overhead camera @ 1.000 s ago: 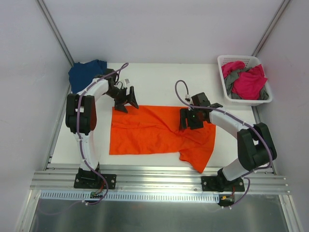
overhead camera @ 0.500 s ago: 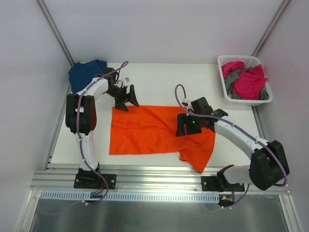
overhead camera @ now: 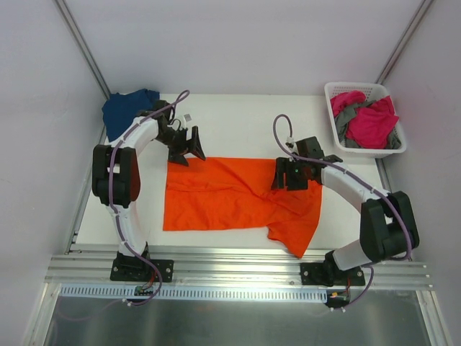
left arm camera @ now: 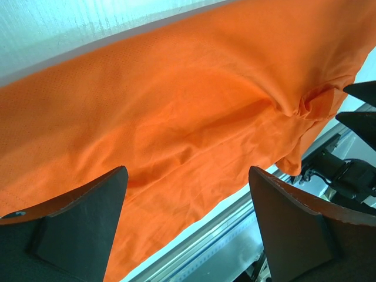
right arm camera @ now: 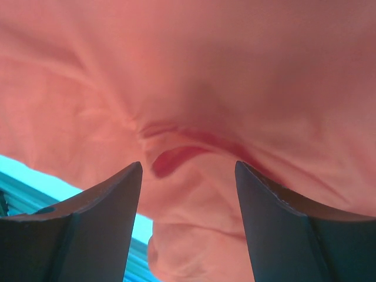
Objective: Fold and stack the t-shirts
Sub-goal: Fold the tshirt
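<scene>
**Hovering over the orange t-shirt (overhead camera: 223, 194), neither claw gripping yet**

The right claw (overhead camera: 289, 176) has shifted in the last second. It reached leftward and nearer across the cloth, then drew back to where it now hangs, above the puckered crease (right arm camera: 170, 155) on the shirt's right side. Its jaws stand apart with nothing between them. The left claw (overhead camera: 189, 147) has barely moved. It hangs at the shirt's far-left corner, jaws wide apart and empty. This looks like the arms still settling on grasp points, so the first fold has probably not begun.

The orange t-shirt lies spread on the white worktop (overhead camera: 238, 119) between the two arms. It is mostly flat on the left, with long soft ridges running across it. The right side is rumpled, and a flap trails toward the near edge. The navy t-shirt (overhead camera: 128, 108) sits folded in the far-left corner. The pink and grey t-shirts (overhead camera: 371, 124) are heaped in the basket (overhead camera: 337, 89) at the far right.
</scene>
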You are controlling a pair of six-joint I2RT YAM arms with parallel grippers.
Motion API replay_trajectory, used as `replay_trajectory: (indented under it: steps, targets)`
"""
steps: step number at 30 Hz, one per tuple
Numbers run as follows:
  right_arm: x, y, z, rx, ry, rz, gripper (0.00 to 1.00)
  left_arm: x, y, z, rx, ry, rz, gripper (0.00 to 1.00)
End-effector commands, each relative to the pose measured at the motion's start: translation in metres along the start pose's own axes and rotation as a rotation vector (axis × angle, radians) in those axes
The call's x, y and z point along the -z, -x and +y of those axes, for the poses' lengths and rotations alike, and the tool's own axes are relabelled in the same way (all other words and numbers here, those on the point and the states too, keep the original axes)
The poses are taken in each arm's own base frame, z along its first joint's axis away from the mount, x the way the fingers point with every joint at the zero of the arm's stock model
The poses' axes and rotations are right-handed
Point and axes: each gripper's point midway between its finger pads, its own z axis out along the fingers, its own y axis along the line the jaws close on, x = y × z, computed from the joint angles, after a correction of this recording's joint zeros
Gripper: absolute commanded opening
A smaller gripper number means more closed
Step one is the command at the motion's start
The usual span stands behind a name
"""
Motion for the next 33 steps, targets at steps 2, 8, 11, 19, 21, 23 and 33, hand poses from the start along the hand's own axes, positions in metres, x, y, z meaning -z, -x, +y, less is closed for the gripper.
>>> replay_trajectory:
  steps: [2,8,11,19,21,23,33]
  targets:
    - [-0.008,0.029,0.003,-0.009,0.027,-0.05,0.68,0.011,-0.005,-0.007,-0.044,0.013,-0.015,0.85]
    - [-0.026,0.039,0.005,-0.015,0.035,-0.023,0.68,0.013,-0.004,-0.008,-0.052,0.01,-0.021,0.85]
    - [-0.029,0.046,0.007,-0.012,0.04,-0.021,0.68,0.014,-0.006,-0.01,-0.049,0.003,-0.017,0.86]
    - [-0.035,0.026,0.005,-0.017,0.038,0.029,0.68,0.011,-0.003,-0.012,-0.032,-0.024,-0.01,0.86]
    - [-0.034,0.014,0.01,-0.02,0.048,0.058,0.68,0.01,-0.005,-0.014,-0.022,-0.036,-0.003,0.86]
    - [-0.029,0.005,0.02,-0.017,0.063,0.077,0.68,0.01,-0.006,-0.015,-0.01,-0.048,0.001,0.86]
    - [0.016,-0.047,0.068,0.061,0.145,0.15,0.69,0.013,-0.004,-0.012,0.026,-0.064,-0.003,0.85]
